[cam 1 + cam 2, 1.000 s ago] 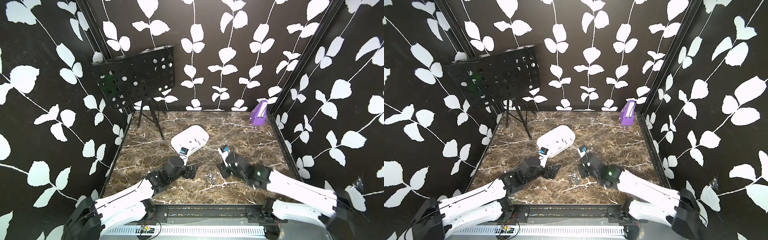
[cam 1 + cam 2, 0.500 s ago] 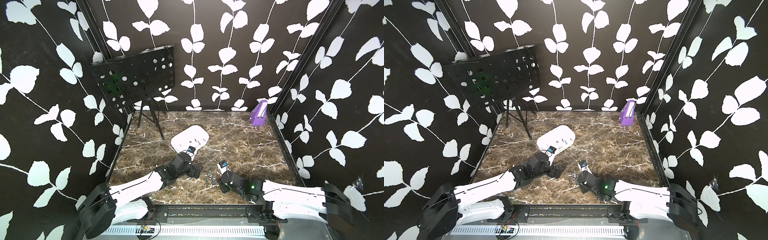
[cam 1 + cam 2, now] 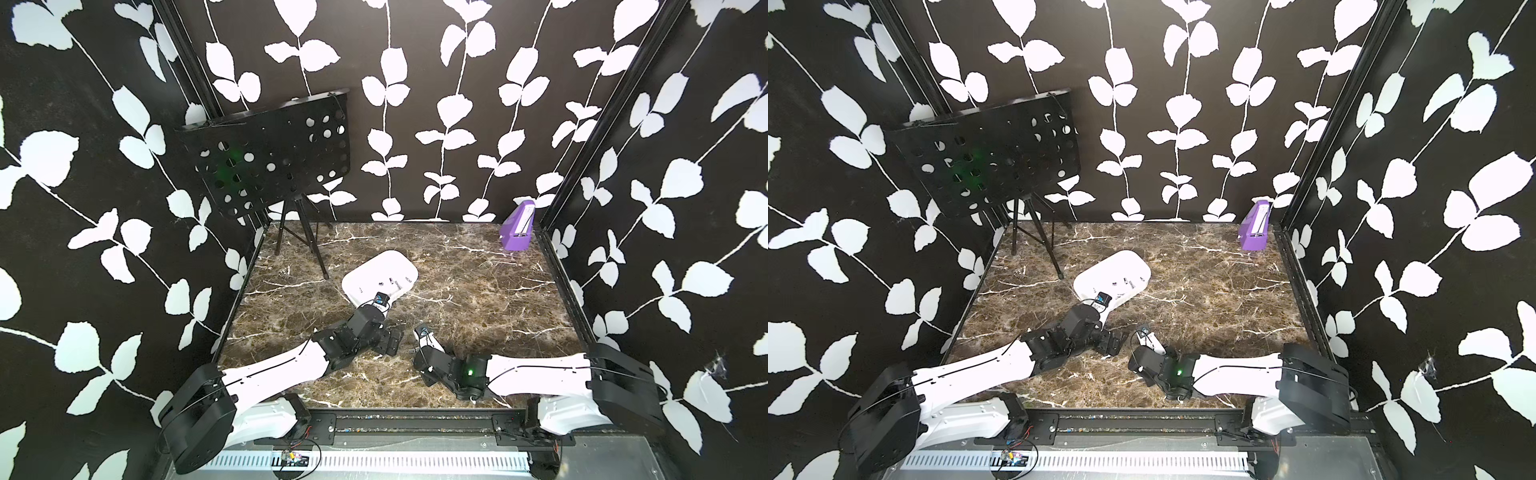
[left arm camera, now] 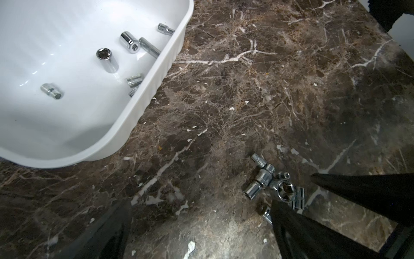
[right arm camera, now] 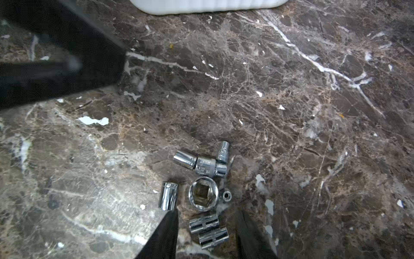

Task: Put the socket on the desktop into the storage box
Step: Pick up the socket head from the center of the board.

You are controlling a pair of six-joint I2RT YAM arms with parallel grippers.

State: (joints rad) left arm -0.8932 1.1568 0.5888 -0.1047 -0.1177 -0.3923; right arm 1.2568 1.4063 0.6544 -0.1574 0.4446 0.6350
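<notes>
Your right gripper (image 5: 207, 213) is low over the desktop (image 5: 291, 112) with its jaws apart, and two small sockets (image 5: 203, 223) lie between them with a gap on each side. The other loose ones sit in a pile (image 5: 202, 196) just past its tips, near the box (image 4: 156, 74) but not in it, and the box has a few sockets (image 4: 107, 60) inside. Your left gripper (image 4: 199, 201) is spread wide and holds nothing, with one finger (image 4: 291, 224) just beside the pile

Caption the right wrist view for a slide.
Right gripper, jaws open, straddles two chrome sockets of several on the marble desktop; storage box edge beyond.
</notes>
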